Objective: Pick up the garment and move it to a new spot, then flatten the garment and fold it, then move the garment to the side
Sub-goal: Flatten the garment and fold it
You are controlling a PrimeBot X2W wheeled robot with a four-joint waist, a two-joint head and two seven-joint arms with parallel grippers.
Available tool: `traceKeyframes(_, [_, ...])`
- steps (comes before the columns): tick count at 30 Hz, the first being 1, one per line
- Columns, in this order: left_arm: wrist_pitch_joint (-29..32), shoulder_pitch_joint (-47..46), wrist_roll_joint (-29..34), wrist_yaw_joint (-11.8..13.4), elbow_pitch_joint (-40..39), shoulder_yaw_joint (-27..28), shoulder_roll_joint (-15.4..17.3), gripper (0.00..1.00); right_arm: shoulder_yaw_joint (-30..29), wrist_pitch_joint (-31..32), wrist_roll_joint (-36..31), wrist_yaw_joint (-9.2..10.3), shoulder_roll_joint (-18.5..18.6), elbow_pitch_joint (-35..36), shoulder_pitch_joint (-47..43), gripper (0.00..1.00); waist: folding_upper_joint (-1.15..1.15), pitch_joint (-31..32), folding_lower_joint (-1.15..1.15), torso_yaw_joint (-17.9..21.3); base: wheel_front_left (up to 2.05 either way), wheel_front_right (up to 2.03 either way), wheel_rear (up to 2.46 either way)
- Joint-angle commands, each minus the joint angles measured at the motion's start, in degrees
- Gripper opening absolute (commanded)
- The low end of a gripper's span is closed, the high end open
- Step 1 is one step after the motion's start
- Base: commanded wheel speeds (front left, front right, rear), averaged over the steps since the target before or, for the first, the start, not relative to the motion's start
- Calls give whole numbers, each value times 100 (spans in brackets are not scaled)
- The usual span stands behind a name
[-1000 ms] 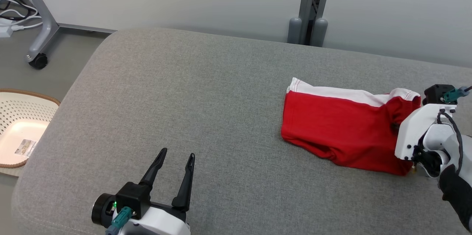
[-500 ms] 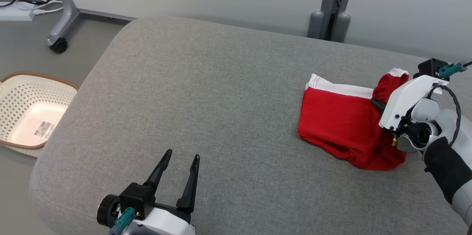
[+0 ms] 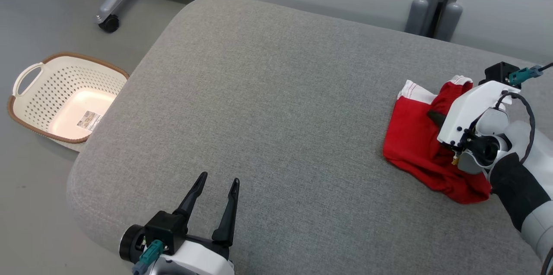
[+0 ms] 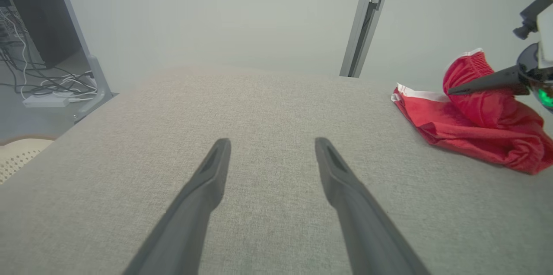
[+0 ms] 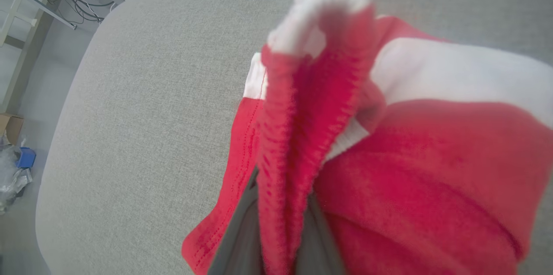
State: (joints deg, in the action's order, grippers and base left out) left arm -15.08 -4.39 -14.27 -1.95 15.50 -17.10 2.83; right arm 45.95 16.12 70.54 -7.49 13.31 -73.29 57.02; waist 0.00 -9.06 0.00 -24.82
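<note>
The garment (image 3: 414,145) is red with a white band and lies bunched at the right side of the grey cushioned surface (image 3: 268,106). My right gripper (image 3: 436,117) is shut on a raised fold of the garment (image 5: 302,137), lifting that edge while the rest still rests on the cushion. In the left wrist view the garment (image 4: 475,111) hangs from a dark finger at the far right. My left gripper (image 3: 214,184) hovers open and empty over the cushion's near edge, far to the left of the garment, its fingers (image 4: 207,180) spread wide.
A cream perforated basket (image 3: 26,106) with a brown rim sits on the floor to the left of the cushion. A wheeled grey stand leg (image 3: 114,5) and cables lie at the back left. A grey post (image 3: 436,3) rises behind the cushion.
The right gripper has raised and gathered the garment's right edge, bunching it up. The head camera has swung left, shifting the scene rightward. The left gripper has stayed open.
</note>
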Motion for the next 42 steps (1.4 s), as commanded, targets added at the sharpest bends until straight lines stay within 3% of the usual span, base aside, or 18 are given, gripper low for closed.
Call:
traceKeyframes(1, [-8, -95, -56, 33, -26, -12, 20, 100, 10, 10, -33, 0, -6, -21, 28, 0, 0, -43, 0, -54, 0, 0, 0])
traceKeyframes(13, [-8, -177, -169, 77, -36, -254, 22, 100, 95, -113, -236, 0, 54, -60, 74, 0, 0, -247, 0, -330, 0, 0, 0])
traceKeyframes(14, [-8, -183, -183, 88, -33, -262, 21, 100, 111, -161, -280, 1, 108, -61, 55, 7, 0, -261, 0, -343, 0, 0, 0])
traceKeyframes(15, [-8, -186, -190, 94, -28, -265, 21, 100, 125, -182, -322, 1, 119, -61, 40, 66, 0, -271, 0, -355, 0, 0, 0])
traceKeyframes(16, [-8, -191, -195, 99, -23, -267, 22, 100, 123, -197, -349, 0, 111, -60, 22, 100, 0, -280, 0, -365, 0, 0, 0])
traceKeyframes(23, [-8, -207, -213, 112, 18, -252, 22, 100, 89, -275, -511, 0, 3, -61, 54, 100, 0, -236, 0, -360, 0, 0, 0])
traceKeyframes(31, [-8, -172, -166, 103, 66, -235, 21, 100, 133, -264, -564, 0, -368, -60, 126, 100, 0, -108, 0, -299, 0, 0, 0])
traceKeyframes(42, [-8, -27, -34, 91, 115, -103, 20, 100, 176, -414, -339, 1, -705, 533, -7, 100, 0, 244, 0, -75, 0, 0, 0])
